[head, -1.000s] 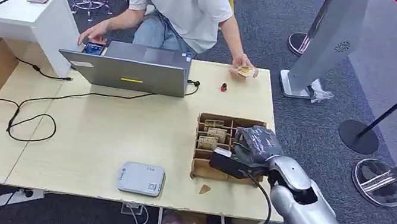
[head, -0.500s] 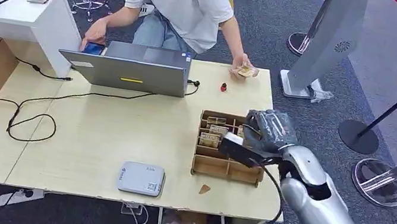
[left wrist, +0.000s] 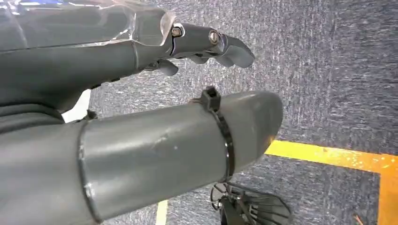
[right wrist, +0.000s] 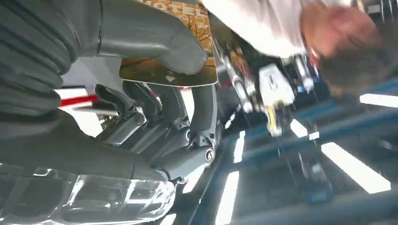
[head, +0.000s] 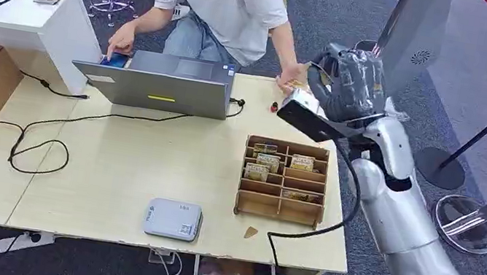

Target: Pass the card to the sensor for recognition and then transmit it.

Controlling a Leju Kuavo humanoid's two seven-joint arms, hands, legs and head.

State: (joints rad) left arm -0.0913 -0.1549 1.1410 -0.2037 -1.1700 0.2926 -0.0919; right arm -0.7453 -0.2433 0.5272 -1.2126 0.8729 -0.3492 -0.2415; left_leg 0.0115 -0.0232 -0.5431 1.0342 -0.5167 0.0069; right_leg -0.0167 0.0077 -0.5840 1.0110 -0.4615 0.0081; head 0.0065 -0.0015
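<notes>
From the head view, I have my right hand [head: 348, 88] raised high over the far right corner of the desk [head: 148, 159], close in front of the person's hand [head: 292, 80], which holds some cards there. The sensor [head: 173, 219], a flat grey pad, lies near the desk's front edge, well apart from my hand, toward me and to the left. The cardboard card rack [head: 283, 181] stands between the two, so I judge the sweep to the pad must pass over or around it. The open laptop [head: 160, 87] and its trailing cable [head: 40, 142] sit further left, out of that path. In the right wrist view, the card [right wrist: 173, 56] is pinched flat between the thick thumb [right wrist: 150, 40] and the darker fingers [right wrist: 187, 122] beneath it, a printed amber face showing, its free edge jutting beyond the thumb tip; its long axis seems to run across the fingers, though I cannot be sure from this turned picture. The person sits blurred beyond it. In the left wrist view, my left hand [left wrist: 141, 93] hangs toward the carpet and a yellow floor line [left wrist: 328, 159], fingers stretched apart around nothing. The right hand already carries the card, so I would use it for the pass.
</notes>
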